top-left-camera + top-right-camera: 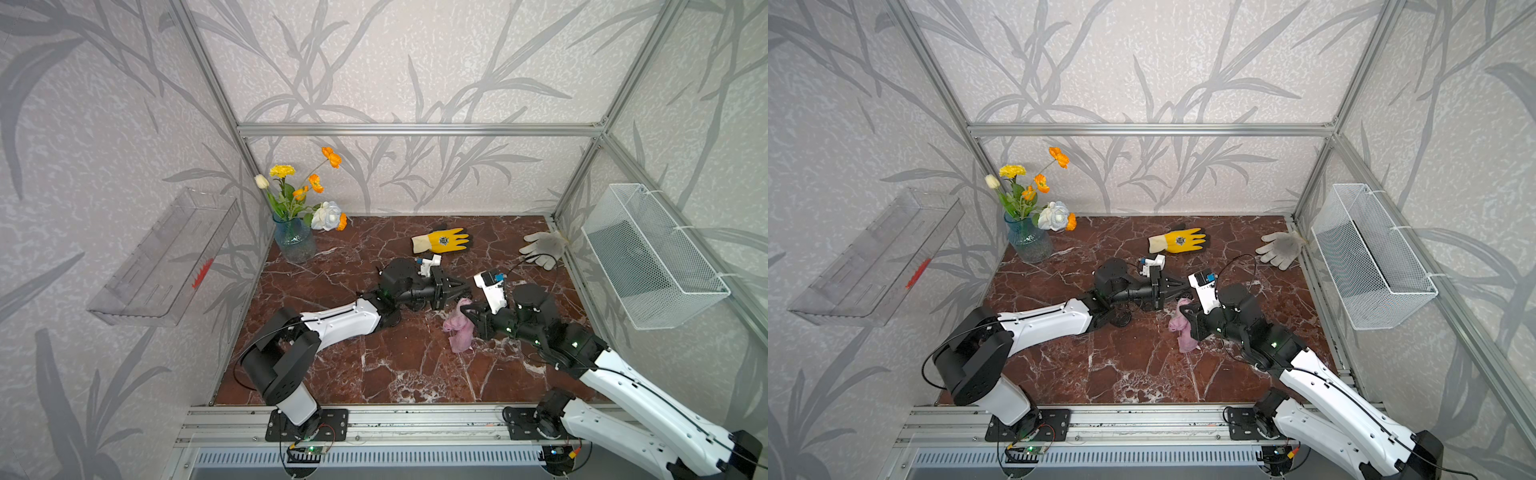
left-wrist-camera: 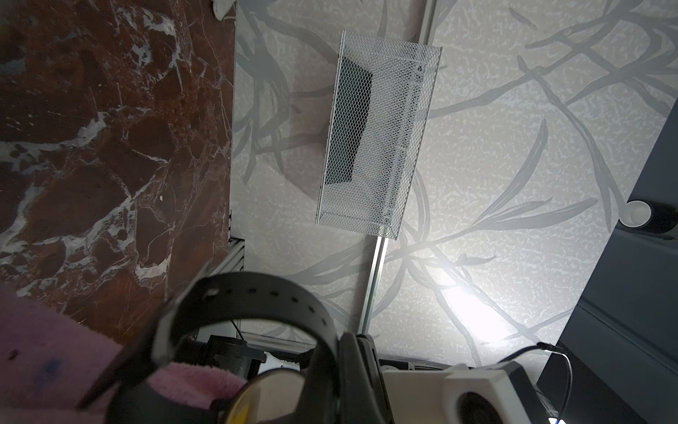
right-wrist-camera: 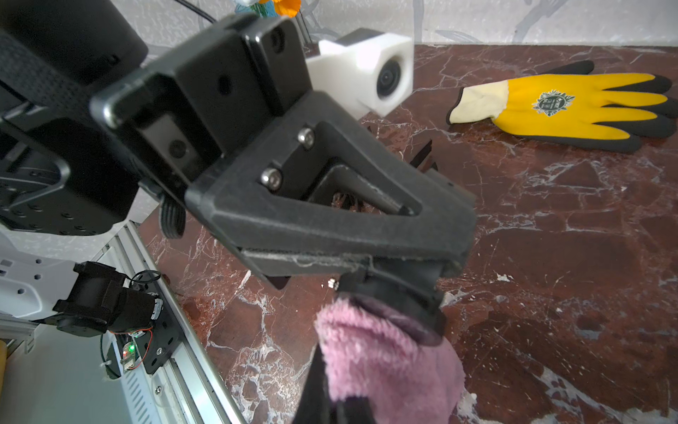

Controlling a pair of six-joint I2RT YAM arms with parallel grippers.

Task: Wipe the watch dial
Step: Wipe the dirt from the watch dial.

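Observation:
My left gripper [image 1: 464, 293] is shut on a black watch [image 2: 257, 297]. In the left wrist view its strap loops past my finger [image 2: 363, 374], and the round dial [image 2: 279, 392] shows at the frame's edge. My right gripper [image 1: 467, 309] is shut on a fluffy pink cloth [image 1: 459, 328] and faces the left one over the middle of the table. In the right wrist view the pink cloth [image 3: 385, 352] touches the watch [image 3: 396, 290] just under the left gripper's finger [image 3: 330, 216]. In both top views the watch is mostly hidden by the grippers.
A yellow glove [image 1: 442, 240] and a grey glove [image 1: 542, 247] lie at the back of the marble table [image 1: 395, 365]. A blue vase of flowers [image 1: 293, 237] stands back left. A white mesh basket [image 1: 652, 257] hangs on the right wall, a clear tray [image 1: 166, 257] on the left.

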